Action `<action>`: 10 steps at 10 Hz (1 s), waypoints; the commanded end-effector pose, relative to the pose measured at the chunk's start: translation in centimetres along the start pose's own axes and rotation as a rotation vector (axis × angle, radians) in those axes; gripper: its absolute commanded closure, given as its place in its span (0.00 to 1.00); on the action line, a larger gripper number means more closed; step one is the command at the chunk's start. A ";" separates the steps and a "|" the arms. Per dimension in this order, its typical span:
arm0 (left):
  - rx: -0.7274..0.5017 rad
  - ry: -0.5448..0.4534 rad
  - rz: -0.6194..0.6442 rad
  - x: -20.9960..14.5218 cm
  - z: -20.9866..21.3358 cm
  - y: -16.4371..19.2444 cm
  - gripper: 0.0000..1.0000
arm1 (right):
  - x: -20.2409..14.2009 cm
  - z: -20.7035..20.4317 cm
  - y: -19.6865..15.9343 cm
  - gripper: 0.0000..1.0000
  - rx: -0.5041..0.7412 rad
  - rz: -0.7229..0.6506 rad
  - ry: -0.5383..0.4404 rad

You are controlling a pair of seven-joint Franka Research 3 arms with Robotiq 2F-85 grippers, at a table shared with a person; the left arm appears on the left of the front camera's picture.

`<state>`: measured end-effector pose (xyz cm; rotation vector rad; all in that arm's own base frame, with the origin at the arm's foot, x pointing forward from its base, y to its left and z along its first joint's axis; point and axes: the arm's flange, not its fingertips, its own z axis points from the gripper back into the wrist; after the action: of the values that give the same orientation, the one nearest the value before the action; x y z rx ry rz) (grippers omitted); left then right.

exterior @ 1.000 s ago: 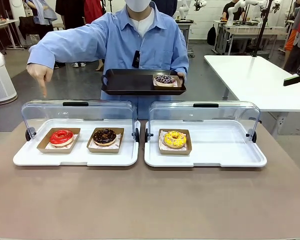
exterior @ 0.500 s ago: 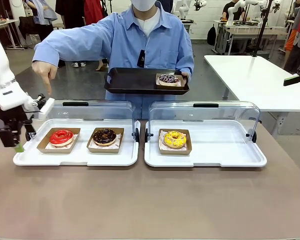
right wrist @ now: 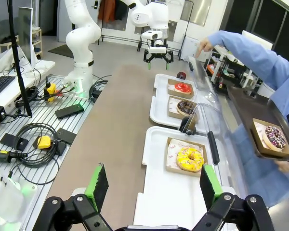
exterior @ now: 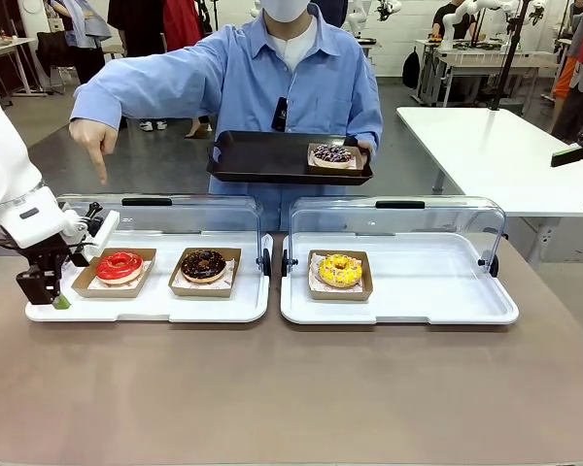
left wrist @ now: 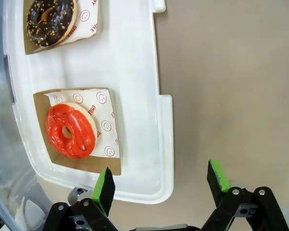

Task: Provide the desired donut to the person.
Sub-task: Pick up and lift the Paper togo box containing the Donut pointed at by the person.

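The person [exterior: 291,78] in a light blue shirt points a finger [exterior: 95,141] down over the red glazed donut [exterior: 120,265], and holds a black tray [exterior: 262,155] carrying a purple donut [exterior: 332,154]. My left gripper [exterior: 47,296] hangs open at the left white tray's [exterior: 155,306] front left corner, just left of the red donut. In the left wrist view the open gripper [left wrist: 161,179] straddles the tray edge, with the red donut [left wrist: 71,131] ahead and to the left. My right gripper [right wrist: 153,185] is open, high above the table, empty.
A chocolate donut [exterior: 204,264] sits beside the red one. A yellow donut [exterior: 340,269] lies on the right white tray [exterior: 418,311]. Both trays have clear lids [exterior: 151,218] raised at the back. Bare brown table lies in front.
My left arm came in from the left and moved down and right to the left tray's front corner. The person's black tray shifted slightly right.
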<state>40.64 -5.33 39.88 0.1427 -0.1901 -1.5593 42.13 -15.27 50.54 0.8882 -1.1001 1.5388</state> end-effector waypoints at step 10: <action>-0.082 -0.022 -0.058 -1.9 -1.9 2.1 0.00 | 0.2 -0.2 0.1 0.00 -0.008 -0.013 0.010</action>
<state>41.39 -4.29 38.81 0.1157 -0.1536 -1.5881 42.13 -15.27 50.54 0.8881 -1.1001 1.5387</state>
